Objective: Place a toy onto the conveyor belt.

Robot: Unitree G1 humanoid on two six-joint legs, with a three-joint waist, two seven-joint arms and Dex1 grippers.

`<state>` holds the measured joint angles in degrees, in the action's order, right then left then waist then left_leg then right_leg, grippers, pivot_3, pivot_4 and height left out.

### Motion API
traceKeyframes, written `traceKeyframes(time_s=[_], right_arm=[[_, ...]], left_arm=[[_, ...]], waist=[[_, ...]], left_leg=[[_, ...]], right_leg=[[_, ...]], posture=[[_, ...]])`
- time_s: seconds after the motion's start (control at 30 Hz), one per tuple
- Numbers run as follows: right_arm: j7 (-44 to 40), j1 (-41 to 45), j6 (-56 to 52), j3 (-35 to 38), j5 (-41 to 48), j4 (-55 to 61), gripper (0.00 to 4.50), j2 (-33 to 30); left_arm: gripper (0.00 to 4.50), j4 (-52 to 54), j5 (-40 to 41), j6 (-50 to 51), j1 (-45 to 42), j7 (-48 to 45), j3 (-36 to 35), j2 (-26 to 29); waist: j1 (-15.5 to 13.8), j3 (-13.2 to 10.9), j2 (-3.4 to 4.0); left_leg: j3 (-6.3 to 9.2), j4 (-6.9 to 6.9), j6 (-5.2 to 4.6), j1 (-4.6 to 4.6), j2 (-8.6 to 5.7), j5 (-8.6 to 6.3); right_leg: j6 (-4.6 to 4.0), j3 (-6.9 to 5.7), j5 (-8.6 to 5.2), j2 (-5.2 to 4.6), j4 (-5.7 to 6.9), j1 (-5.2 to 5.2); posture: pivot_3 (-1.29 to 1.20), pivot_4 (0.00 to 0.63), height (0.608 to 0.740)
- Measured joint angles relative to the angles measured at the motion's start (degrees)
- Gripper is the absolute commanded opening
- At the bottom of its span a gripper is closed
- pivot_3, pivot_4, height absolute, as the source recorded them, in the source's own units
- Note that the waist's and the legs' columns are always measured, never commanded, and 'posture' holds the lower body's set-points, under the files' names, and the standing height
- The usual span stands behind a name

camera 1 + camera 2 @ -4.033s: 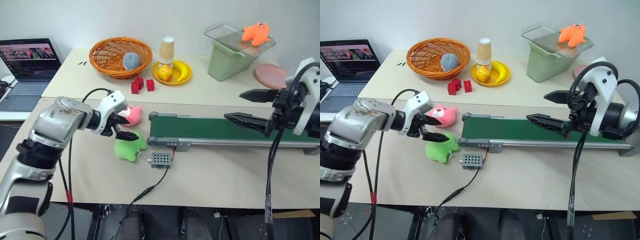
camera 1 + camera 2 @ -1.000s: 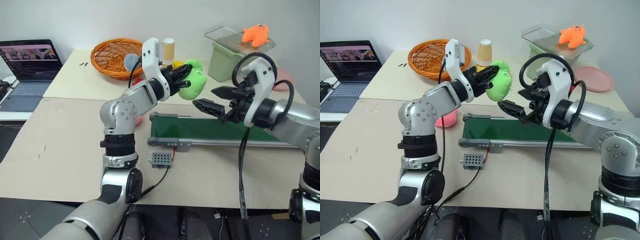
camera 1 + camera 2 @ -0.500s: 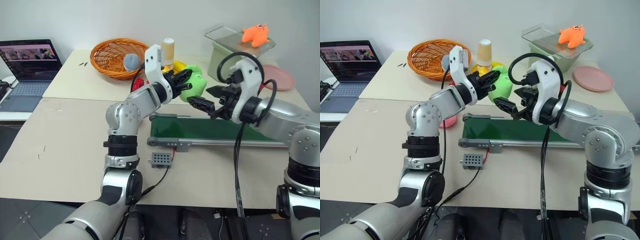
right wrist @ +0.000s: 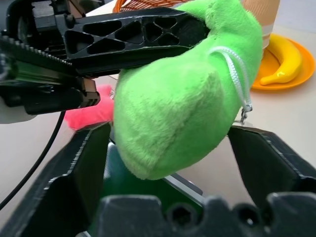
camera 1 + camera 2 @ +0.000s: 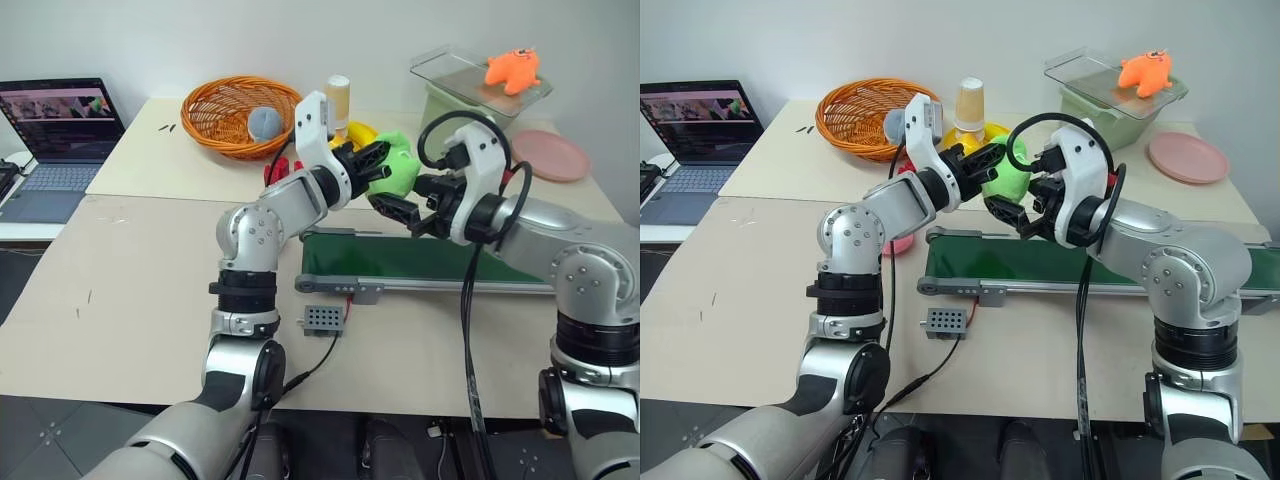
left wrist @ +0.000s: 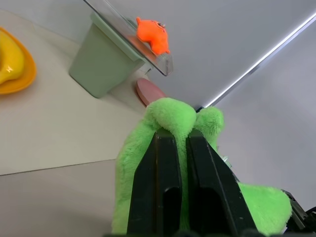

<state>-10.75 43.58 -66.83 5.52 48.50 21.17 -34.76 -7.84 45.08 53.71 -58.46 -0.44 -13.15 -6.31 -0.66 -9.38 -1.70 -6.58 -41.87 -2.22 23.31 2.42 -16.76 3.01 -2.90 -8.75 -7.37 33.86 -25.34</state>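
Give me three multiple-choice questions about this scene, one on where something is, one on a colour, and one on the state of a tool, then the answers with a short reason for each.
1. Where is the orange toy?
A. in the basket
B. on the clear lid of the pale green bin
C. on the belt

2. What colour is the toy held between the arms?
A. pink
B. blue
C. green

3. How is the left tool?
A. shut on the green toy
B. wide open over the belt
C. resting on the laptop

Answers:
1 B: the orange toy sits on the clear lid of the bin.
2 C: the plush is bright green, up above the conveyor belt.
3 A: the left tool pinches the green toy, while the right tool stands open either side of it.
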Motion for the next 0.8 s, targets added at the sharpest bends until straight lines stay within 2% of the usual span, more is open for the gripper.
traceKeyframes(time_s=[0.1, 0.13, 0.3, 0.33, 0.43, 0.5, 0.53, 0.57, 0.67, 0.8], right_arm=[[-0.53, 0.00, 0.00, 0.00, -0.57, 0.00, 2.21, 0.00], [-0.66, 0.00, 0.00, 0.00, -0.85, 0.00, 1.67, 0.00], [-1.48, 0.00, -0.01, 0.01, -1.70, 0.00, 0.18, 0.00], [-1.55, 0.00, -0.01, 0.01, -1.78, 0.00, 0.04, 0.00], [-1.75, 0.00, -0.02, 0.02, -2.14, 0.00, 0.04, 0.00], [-1.85, 0.00, -0.02, 0.02, -2.19, 0.00, 0.00, 0.00], [-1.96, 0.00, -0.03, 0.02, -2.21, 0.01, 0.00, 0.00], [-2.07, 0.00, -0.03, 0.03, -2.23, 0.02, 0.00, 0.00], [-2.44, 0.00, -0.02, 0.06, -2.24, 0.19, 0.00, 0.00], [-2.81, 0.13, -0.02, 0.07, -2.46, 0.29, 0.00, 0.00]], left_arm=[[0.00, 0.06, 0.44, -0.01, 0.13, 0.71, 0.39, 0.00], [0.00, 0.08, 0.77, -0.01, 0.21, 0.98, 0.49, 0.01], [0.00, 0.23, 1.63, -0.10, 0.46, 1.40, 0.79, 0.05], [0.00, 0.30, 1.71, -0.10, 0.51, 1.48, 0.83, 0.05], [0.00, 0.45, 2.16, -0.11, 0.68, 1.72, 0.85, 0.09], [0.70, 0.52, 2.31, -0.08, 0.70, 1.89, 0.85, 0.09], [0.77, 0.55, 2.56, -0.06, 0.70, 2.04, 0.76, 0.10], [1.30, 0.55, 3.35, -0.01, 0.70, 2.19, 0.48, 0.10], [2.09, 0.56, 5.54, 0.34, 0.67, 2.60, -0.64, 0.11], [2.09, 0.51, 9.52, 0.49, 0.43, 4.57, -3.62, 0.23]], waist=[[-0.01, 0.00, 0.00], [0.00, 0.00, 0.00], [0.00, 0.00, 0.00], [0.00, 0.00, 0.00], [0.00, 0.00, 0.00], [0.00, 0.00, 0.00], [0.00, 0.00, 0.00], [0.00, 0.00, 0.00], [0.01, 0.00, 0.00], [0.01, 0.00, 0.00]], left_leg=[[0.00, 0.00, 0.00, 0.00, 0.00, 0.00], [-0.01, 0.00, 0.00, 0.00, 0.00, 0.00], [-0.01, 0.01, 0.00, 0.00, 0.00, 0.00], [-0.01, 0.01, 0.00, 0.00, 0.00, 0.00], [-0.01, 0.01, 0.00, 0.00, 0.00, 0.00], [-0.02, 0.01, 0.00, 0.00, 0.00, 0.00], [-0.01, 0.01, 0.00, 0.00, 0.00, 0.00], [-0.01, 0.01, 0.00, 0.00, 0.00, 0.00], [0.00, 0.02, 0.00, 0.00, 0.00, 0.00], [0.04, 0.02, 0.00, 0.00, 0.01, 0.00]], right_leg=[[0.00, 0.00, 0.00, 0.00, 0.00, 0.00], [0.00, 0.00, 0.00, 0.00, 0.00, 0.00], [0.00, 0.00, 0.00, 0.00, -0.01, 0.00], [0.00, 0.00, 0.00, 0.00, -0.01, 0.00], [0.00, 0.00, 0.00, 0.00, -0.01, 0.00], [0.00, -0.01, 0.00, 0.00, -0.02, 0.00], [0.00, -0.01, 0.00, 0.00, -0.02, 0.00], [0.00, -0.01, 0.00, 0.00, -0.02, 0.00], [0.00, -0.01, 0.00, 0.00, -0.02, 0.00], [0.00, 0.00, 0.00, 0.00, -0.02, 0.00]], posture=[[0.00, 0.150, 0.739], [0.00, 0.150, 0.739], [0.00, 0.150, 0.739], [0.00, 0.150, 0.739], [0.00, 0.150, 0.739], [0.00, 0.150, 0.739], [0.00, 0.150, 0.739], [0.00, 0.150, 0.739], [0.00, 0.150, 0.739], [0.00, 0.150, 0.739]])
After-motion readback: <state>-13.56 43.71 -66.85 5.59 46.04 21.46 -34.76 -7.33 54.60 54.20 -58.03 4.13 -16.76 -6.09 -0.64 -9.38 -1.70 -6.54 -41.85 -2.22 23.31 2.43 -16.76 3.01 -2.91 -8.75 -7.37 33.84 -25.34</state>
